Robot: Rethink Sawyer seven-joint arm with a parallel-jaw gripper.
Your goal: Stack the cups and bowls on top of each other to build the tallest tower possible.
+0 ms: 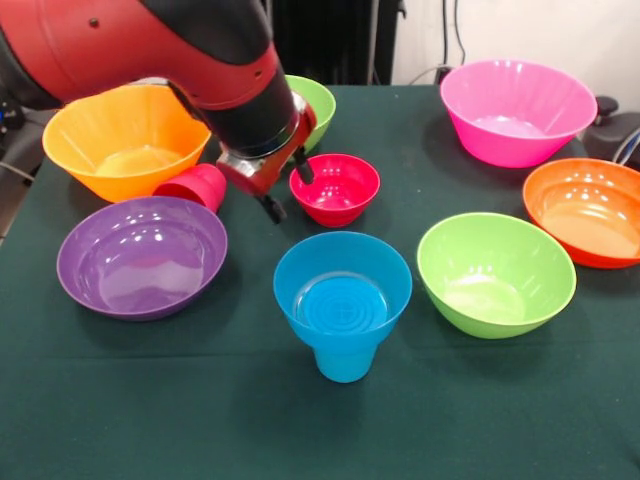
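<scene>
A small blue bowl (343, 262) sits on top of a sky-blue cup (343, 362) at the front centre, forming a short tower. A red cup (196, 186) lies tilted between the yellow-orange bowl (125, 140) and the purple bowl (140, 255). The small red bowl (335, 187) stands just behind the tower. My gripper (288, 188) hangs low between the red cup and the small red bowl, open, with nothing between its fingers. Lime green bowls stand at the right (495, 272) and behind the arm (318, 98). A pink bowl (518, 110) and an orange bowl (590, 210) are on the right.
The red and black arm (180, 50) crosses the upper left and hides part of the rear green bowl. The dark green tablecloth (200, 400) covers the table. Dark equipment (618, 125) lies at the right edge.
</scene>
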